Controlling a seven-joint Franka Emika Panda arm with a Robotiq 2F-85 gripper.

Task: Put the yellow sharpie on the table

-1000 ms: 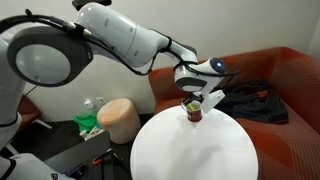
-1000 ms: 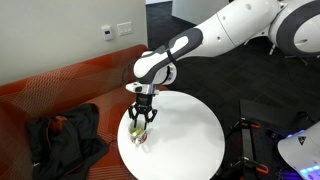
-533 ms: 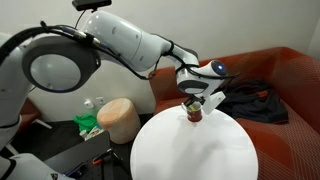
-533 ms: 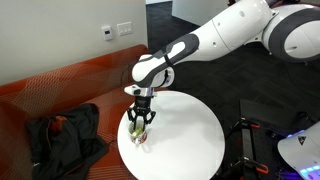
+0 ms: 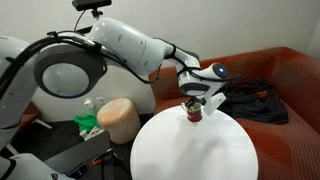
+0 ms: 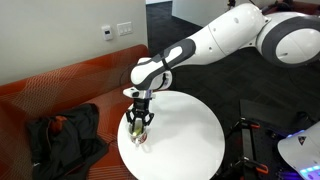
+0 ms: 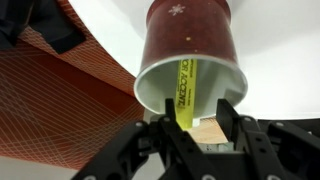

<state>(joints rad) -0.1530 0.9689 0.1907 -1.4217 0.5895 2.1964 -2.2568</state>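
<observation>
Reaches down over the small red cup (image 5: 195, 116) near the sofa-side edge of the round white worktop (image 5: 195, 155), with the claw (image 6: 140, 122) pointing straight at the cup's mouth in both exterior views. From the wrist view: yellow sharpie (image 7: 185, 88) standing inside the cup against its white inner wall, upper end between the claw's fingers (image 7: 232, 118). Claw partway open, straddling the pen, with a gap showing on one side, so nothing clamped. Beyond the worktop: red-orange sofa (image 5: 292, 68) with dark clothing (image 5: 245, 100) on it, and a tan stool (image 5: 120, 118) nearby.
</observation>
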